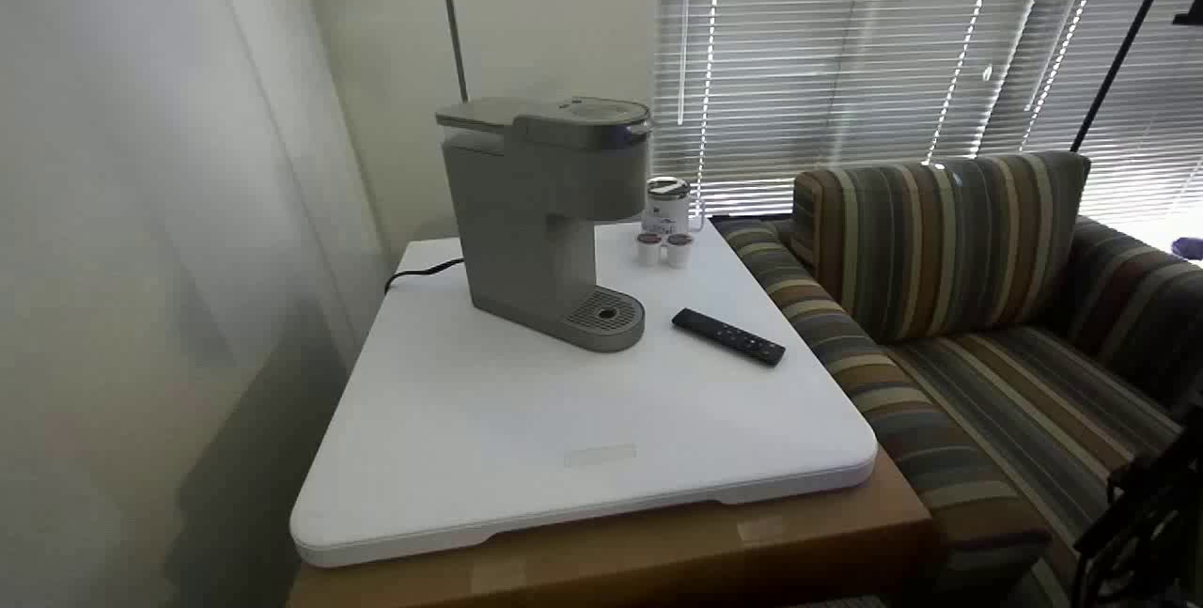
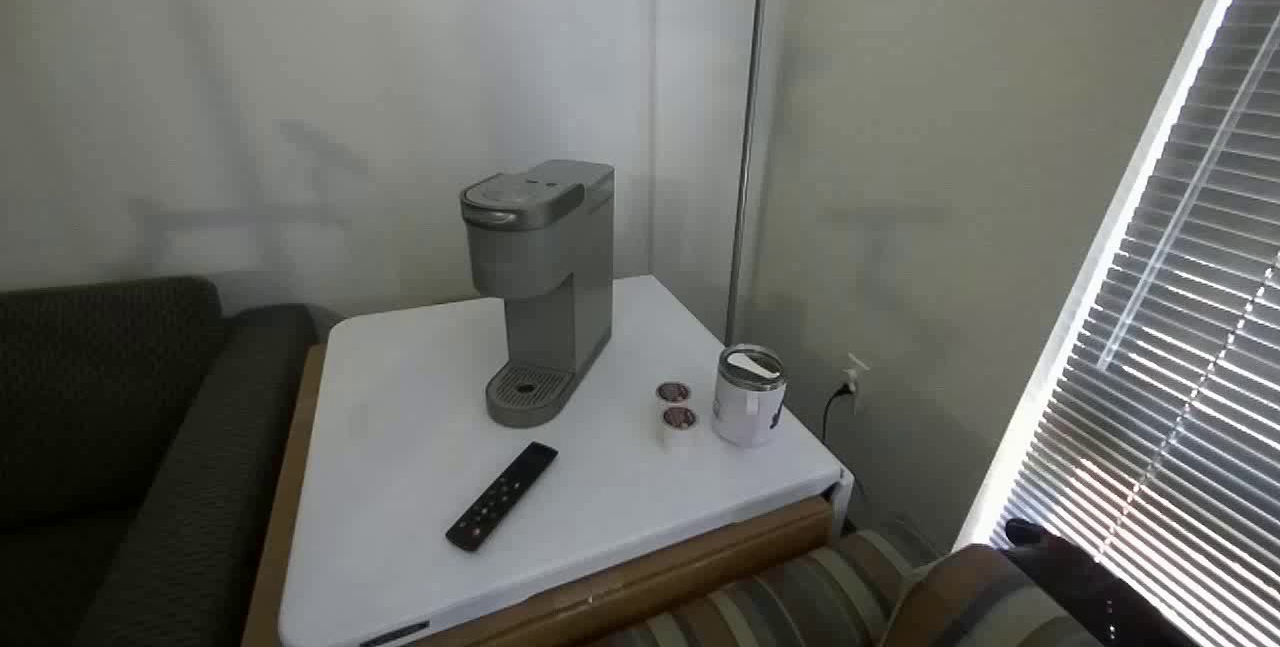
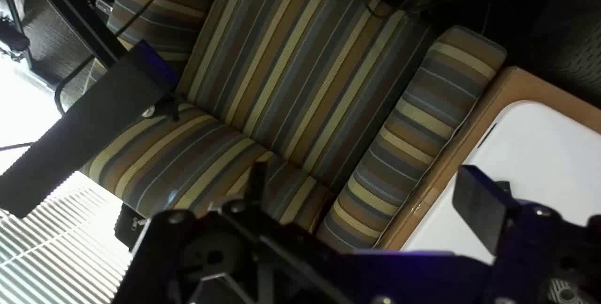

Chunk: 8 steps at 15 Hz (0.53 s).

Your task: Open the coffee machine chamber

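The grey coffee machine [image 1: 507, 213] stands upright on a white table; it also shows in an exterior view [image 2: 590, 267]. Its chamber, the rounded lid on top of the overhanging head, lies flat and shut in both exterior views [image 1: 583, 112] [image 2: 515, 195]. My gripper [image 3: 368, 196] is open in the wrist view, its fingers wide apart with nothing between them. It is above the striped armchair and the table edge, away from the machine. A part of the machine's drip tray [image 3: 566, 291] shows at the bottom right of the wrist view.
A black remote [image 1: 728, 336] lies in front of the machine. Two pods [image 2: 677, 419] and a white lidded mug [image 2: 748, 402] stand beside it. The white table [image 1: 489, 439] adjoins a striped armchair [image 1: 940, 260]. A pole [image 2: 750, 147] stands behind. Dark, unclear shapes [image 1: 1142, 514] show at the right edge.
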Available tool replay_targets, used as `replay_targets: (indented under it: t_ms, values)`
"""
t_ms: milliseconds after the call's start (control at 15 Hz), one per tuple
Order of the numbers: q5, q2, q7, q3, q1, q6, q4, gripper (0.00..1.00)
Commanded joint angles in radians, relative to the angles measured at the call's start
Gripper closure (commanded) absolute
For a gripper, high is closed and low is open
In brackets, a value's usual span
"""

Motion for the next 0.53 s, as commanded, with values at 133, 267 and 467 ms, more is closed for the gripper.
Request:
replay_targets:
  t_ms: [133,267,467]
  values:
    - [-0.004,-0.004,0.005,-0.012,0.014,0.0,-0.002,0.0]
    - [-0.004,0.008,-0.003,-0.011,0.017,-0.021,0.011,0.0]
    - [-0.004,0.042,-0.042,-0.004,0.036,-0.055,0.04,0.0]
